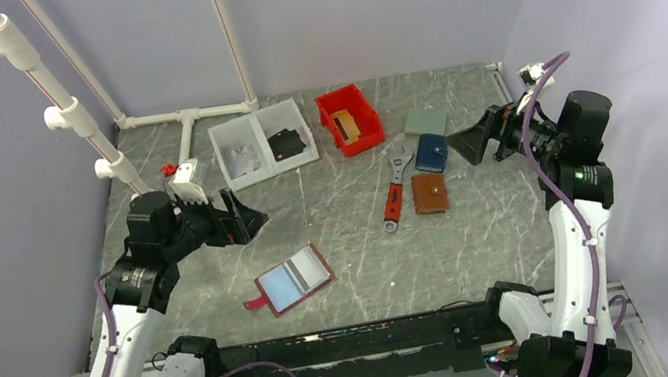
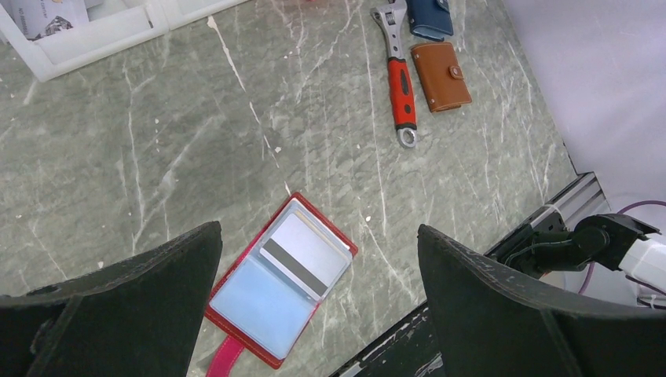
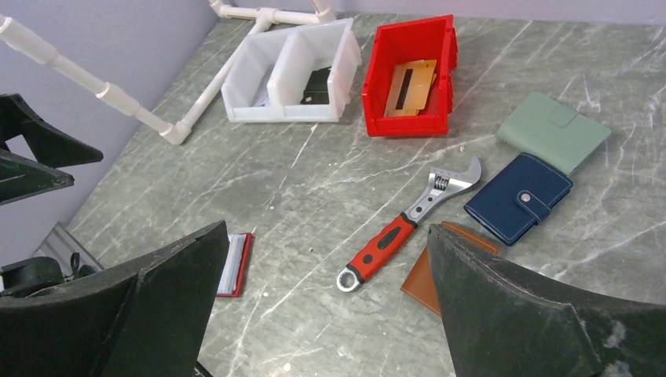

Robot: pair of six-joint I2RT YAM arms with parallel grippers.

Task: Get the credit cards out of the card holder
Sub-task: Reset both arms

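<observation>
The red card holder [image 1: 279,298] lies open on the table near the front, its strap tab pointing front-left and its pale blue-grey inside facing up. A pale credit card [image 2: 306,255] with a dark stripe sits in its far half. The holder's edge also shows in the right wrist view [image 3: 244,259]. A tan-orange card [image 3: 412,85] lies in the red bin [image 1: 361,109]. My left gripper [image 1: 249,217] is open and empty, raised above and behind the holder [image 2: 243,302]. My right gripper [image 1: 469,142] is open and empty, raised at the right, near the wallets.
A red-handled wrench [image 1: 394,194], a brown wallet [image 1: 429,193], a blue wallet [image 1: 431,152] and a green wallet [image 1: 426,121] lie right of centre. A white two-part tray [image 1: 262,142] stands at the back. White pipes [image 1: 187,119] run along the back left.
</observation>
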